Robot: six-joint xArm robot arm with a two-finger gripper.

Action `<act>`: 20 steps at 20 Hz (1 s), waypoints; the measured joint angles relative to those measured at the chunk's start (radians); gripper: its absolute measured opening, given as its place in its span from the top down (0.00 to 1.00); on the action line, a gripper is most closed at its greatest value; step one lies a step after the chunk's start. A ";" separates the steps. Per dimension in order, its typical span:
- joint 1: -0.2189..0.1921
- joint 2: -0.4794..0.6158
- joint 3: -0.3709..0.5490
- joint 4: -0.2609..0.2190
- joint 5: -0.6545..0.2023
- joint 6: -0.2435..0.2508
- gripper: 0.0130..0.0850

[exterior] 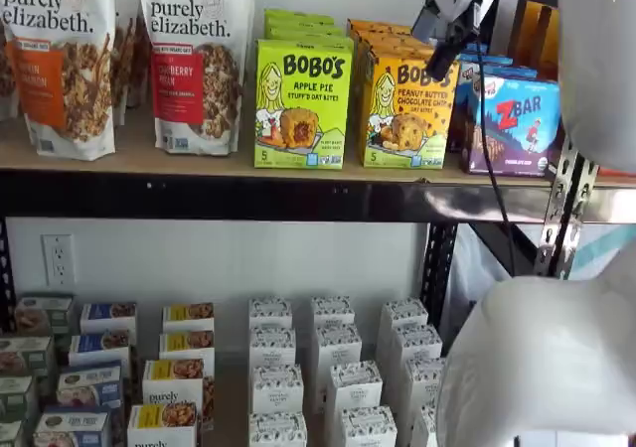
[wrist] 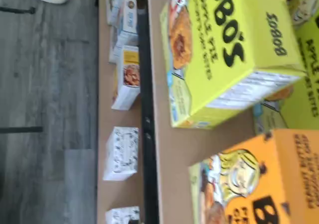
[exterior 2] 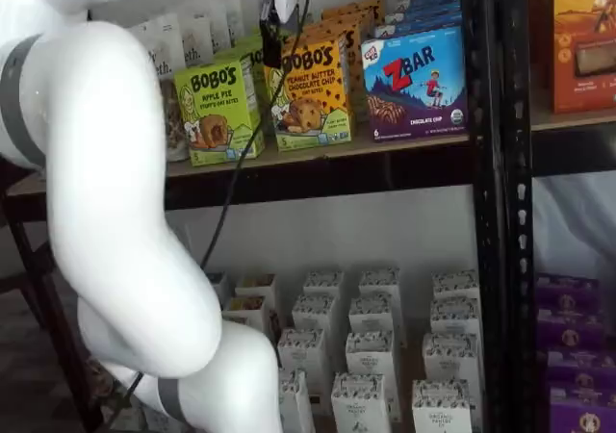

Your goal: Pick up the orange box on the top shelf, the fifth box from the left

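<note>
The yellow-orange cardboard carton (exterior: 407,109) stands upright on the tan wooden top shelf (exterior: 139,159), right of centre in the upper part of the frame, between the lime-green carton (exterior: 301,104) and the blue-purple carton (exterior: 512,121). The white gripper with black fingers (exterior: 444,40) hangs before its upper right corner; whether the fingers are apart I cannot tell. The carton is probably light and stiff but crushable, so it is best pinched across the narrow sides.

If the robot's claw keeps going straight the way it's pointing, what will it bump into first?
Probably the orange box. In both shelf views the claw hangs just in front of that box's upper part on the top shelf, pointing down toward it. How far off it is, I can't tell.
</note>
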 joint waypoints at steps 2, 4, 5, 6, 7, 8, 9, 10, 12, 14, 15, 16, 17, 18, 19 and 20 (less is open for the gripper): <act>-0.001 0.015 -0.005 -0.011 -0.039 -0.009 0.00; 0.001 0.027 -0.010 -0.018 -0.063 -0.014 0.00; 0.001 0.033 -0.014 -0.021 -0.073 -0.015 0.00; 0.002 0.041 -0.020 -0.024 -0.079 -0.016 0.00; 0.003 0.049 -0.026 -0.027 -0.083 -0.017 0.00; 0.004 0.057 -0.032 -0.029 -0.086 -0.018 0.00; 0.005 0.067 -0.039 -0.032 -0.092 -0.018 0.00; 0.007 0.076 -0.045 -0.034 -0.094 -0.018 0.00; 0.009 0.097 -0.065 -0.039 -0.085 -0.017 0.00; 0.010 0.116 -0.081 -0.040 -0.073 -0.017 0.00; 0.009 0.124 -0.087 -0.039 -0.069 -0.017 0.00; 0.008 0.133 -0.092 -0.037 -0.065 -0.018 0.00; 0.008 0.140 -0.098 -0.038 -0.060 -0.019 0.00; 0.008 0.147 -0.102 -0.040 -0.056 -0.020 0.00; 0.008 0.152 -0.105 -0.043 -0.054 -0.021 0.00; 0.007 0.160 -0.109 -0.044 -0.050 -0.024 0.00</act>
